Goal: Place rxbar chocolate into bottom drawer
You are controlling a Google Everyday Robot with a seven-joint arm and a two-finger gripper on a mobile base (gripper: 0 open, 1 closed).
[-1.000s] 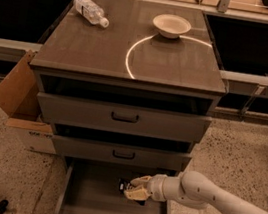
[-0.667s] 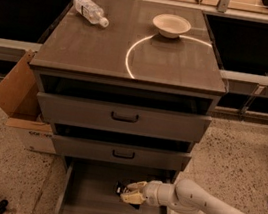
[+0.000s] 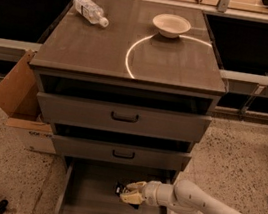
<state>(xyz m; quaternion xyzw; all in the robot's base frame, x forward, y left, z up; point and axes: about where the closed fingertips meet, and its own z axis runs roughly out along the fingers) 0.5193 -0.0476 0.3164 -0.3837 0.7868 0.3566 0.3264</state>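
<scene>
Well, one tool [image 3: 128,193] — clasping one rxbar chocolate [image 3: 120,189] — hangs inside the bottom drawer [image 3: 89,189].

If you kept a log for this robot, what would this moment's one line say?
step: placing | gripper: inside open bottom drawer, shut on rxbar chocolate | bar: not yet released
</scene>
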